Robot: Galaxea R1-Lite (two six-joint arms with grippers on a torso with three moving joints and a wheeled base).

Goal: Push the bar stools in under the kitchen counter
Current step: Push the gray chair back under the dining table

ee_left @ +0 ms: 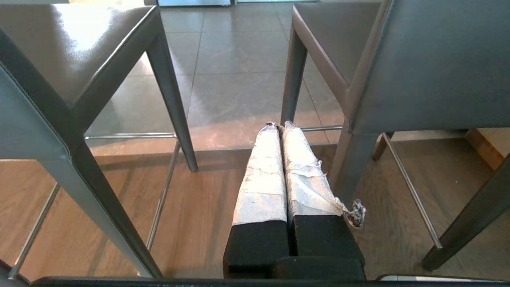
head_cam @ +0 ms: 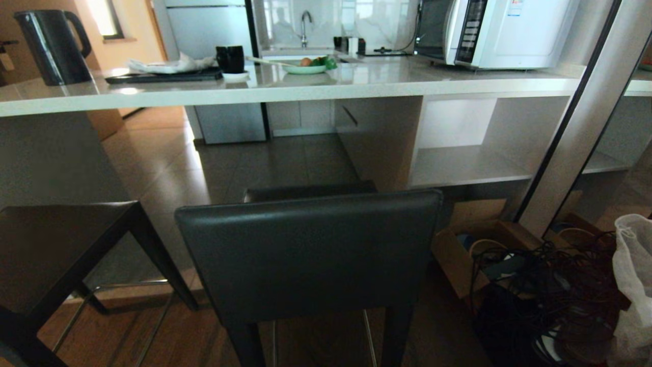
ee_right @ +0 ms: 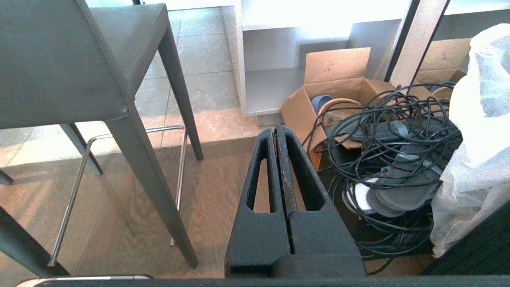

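Two bar stools (head_cam: 310, 255) out from desk (head_cam: 285, 84), seats only partly under its edge. Mid stool straight ahead, backrest facing robot, 2nd stool (head_cam: 61, 250) on left. Left end effector (ee_left: 279, 125) low betw. both stools, tips pressed together, empty. Right end effector (ee_right: 277, 129) pressed together too, beside mid stool. Both arms about as near; push fwd toward desk.

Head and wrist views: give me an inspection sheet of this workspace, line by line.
Surface: kitchen counter, glossy pale top.
Job's things: two bar stools, one centred, one to the left, both out from under the counter.
Clutter: kettle, microwave, bowl, cardboard box, plastic bag.
Grippers: left gripper shut, empty, between the stools; right gripper shut, empty.
Cables: tangled pile on the floor at right.
Surroundings: open shelf unit, sink tap.
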